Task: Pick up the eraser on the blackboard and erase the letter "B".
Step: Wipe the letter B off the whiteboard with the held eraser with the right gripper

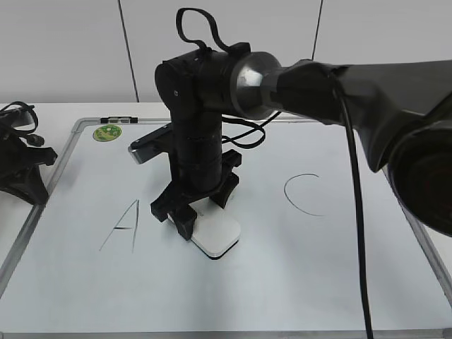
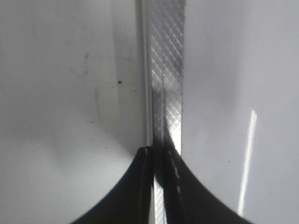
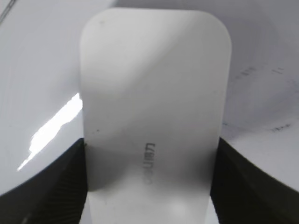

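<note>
The white eraser (image 1: pixel 219 236) lies flat on the blackboard (image 1: pixel 282 282), between the letter "A" (image 1: pixel 123 226) and the letter "C" (image 1: pixel 304 194). My right gripper (image 1: pixel 203 212) reaches across to the board's middle and is shut on the eraser's sides. In the right wrist view the eraser (image 3: pixel 154 93) sits between the black fingers (image 3: pixel 149 182), grey lettering up. No letter "B" shows; the arm and eraser cover that spot. My left gripper (image 2: pixel 159 156) is shut and empty above the board's metal frame (image 2: pixel 166 70).
A round green magnet (image 1: pixel 107 131) and a black marker (image 1: pixel 116 119) lie at the board's far left corner. The left gripper is at the board's left edge. White table surrounds the board.
</note>
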Robot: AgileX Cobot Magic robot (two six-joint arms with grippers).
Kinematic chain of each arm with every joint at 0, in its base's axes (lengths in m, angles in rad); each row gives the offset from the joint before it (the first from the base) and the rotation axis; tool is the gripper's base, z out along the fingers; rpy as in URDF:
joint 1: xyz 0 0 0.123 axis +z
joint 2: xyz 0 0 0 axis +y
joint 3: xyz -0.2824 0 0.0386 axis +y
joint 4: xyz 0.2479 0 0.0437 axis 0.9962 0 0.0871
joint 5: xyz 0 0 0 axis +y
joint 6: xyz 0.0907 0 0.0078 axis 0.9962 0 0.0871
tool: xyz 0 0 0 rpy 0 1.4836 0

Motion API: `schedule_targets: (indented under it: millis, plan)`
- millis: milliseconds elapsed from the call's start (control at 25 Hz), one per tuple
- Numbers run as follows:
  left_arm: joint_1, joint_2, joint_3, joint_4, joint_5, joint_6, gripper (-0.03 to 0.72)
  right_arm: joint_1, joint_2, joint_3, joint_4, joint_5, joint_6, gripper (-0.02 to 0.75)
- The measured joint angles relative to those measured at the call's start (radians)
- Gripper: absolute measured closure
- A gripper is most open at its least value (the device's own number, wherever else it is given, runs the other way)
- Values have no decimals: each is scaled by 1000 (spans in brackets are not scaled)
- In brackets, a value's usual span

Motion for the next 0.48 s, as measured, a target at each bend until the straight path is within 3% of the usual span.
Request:
schedule_targets:
  millis: [480]
  plan:
    - [0,0,0,-4,0,0,659,-86,4,-11,2,-11,27,210]
